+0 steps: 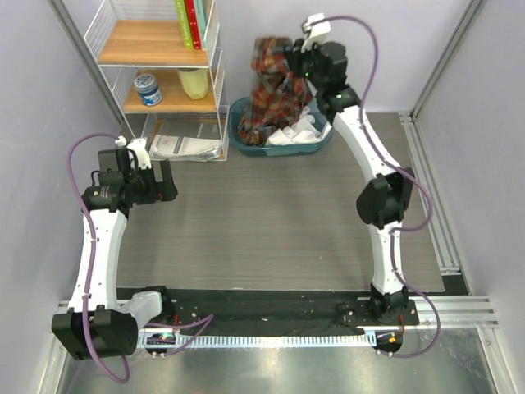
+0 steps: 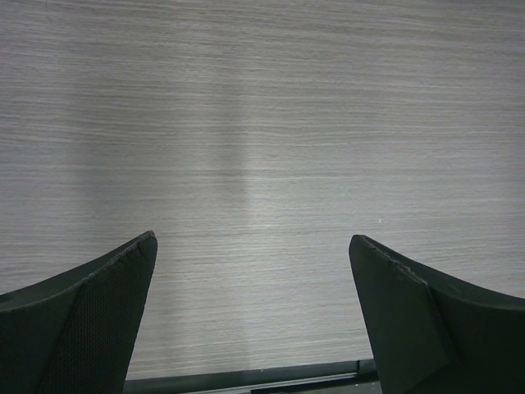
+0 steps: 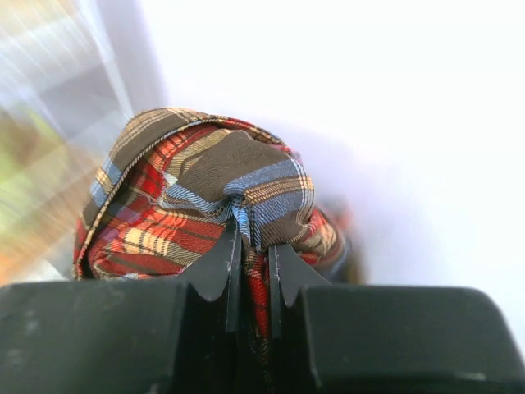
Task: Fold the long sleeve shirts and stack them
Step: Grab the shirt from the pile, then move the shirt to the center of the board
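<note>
Plaid shirt [image 1: 275, 86] hangs lifted above the teal basket [image 1: 246, 146] at the table's [image 1: 271, 213] far edge, with a white shirt [image 1: 299, 131] lying in the basket. The right wrist view shows the right gripper [image 3: 253, 263] jaws pinching a bunched plaid fold. The left wrist view shows the left gripper [image 2: 253, 271] jaws spread wide above the tabletop.

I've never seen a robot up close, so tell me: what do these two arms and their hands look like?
Both the left arm and the right arm have slim white links between bulky black joints, and each is trailed by a looping purple cable. The left hand and the right hand are black, with two wedge-shaped fingers each.
</note>
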